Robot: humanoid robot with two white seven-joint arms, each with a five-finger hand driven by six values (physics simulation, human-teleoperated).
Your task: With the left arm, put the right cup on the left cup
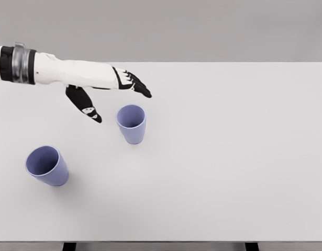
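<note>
Two lavender cups stand upright on the white table (229, 157). The right cup (132, 124) is near the table's middle left, and the left cup (46, 165) is nearer the front left. My left hand (121, 99) reaches in from the left edge and hovers just above and behind the right cup. Its black fingers (139, 84) are spread, and the thumb (87, 107) points down to the left of the cup. The hand holds nothing and does not touch the cup.
The table's far edge runs behind the hand, and its front edge lies at the bottom of the view. A plain grey wall stands behind.
</note>
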